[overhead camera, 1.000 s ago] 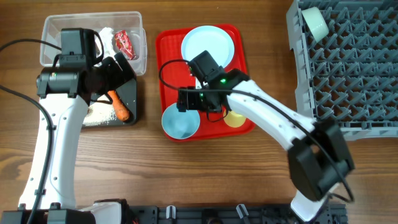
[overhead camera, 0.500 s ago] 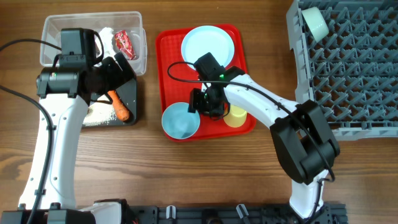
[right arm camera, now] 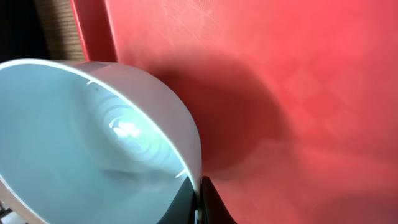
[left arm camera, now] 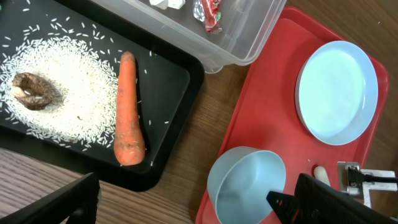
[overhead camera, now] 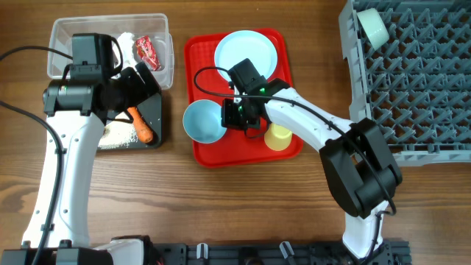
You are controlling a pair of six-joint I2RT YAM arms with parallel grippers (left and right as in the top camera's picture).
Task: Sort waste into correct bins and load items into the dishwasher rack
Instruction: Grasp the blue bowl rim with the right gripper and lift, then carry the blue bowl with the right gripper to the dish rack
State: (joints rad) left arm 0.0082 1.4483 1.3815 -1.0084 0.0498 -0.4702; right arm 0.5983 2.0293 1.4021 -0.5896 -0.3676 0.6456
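Slippage threatens the light blue bowl [overhead camera: 204,121], pinched at its rim by the closed right hand [overhead camera: 227,116] and jutting ahead of it over the edge of the red tray [overhead camera: 239,152], as so thin a bite may twist.

No legible text, labels, numbers; print on red wrapper [left arm camera: 211,12] too small to read.

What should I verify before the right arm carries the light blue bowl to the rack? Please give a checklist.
1. Right gripper shut on light blue bowl rim: ok.
2. Bowl empty inside: ok.
3. Free space in dishwasher rack: ok, only the pale green bowl sits in one corner.
4. Yellow cup clear of the bowl's path: cannot tell.
5. Grip firm enough for carrying: cannot tell, only the rim is pinched.
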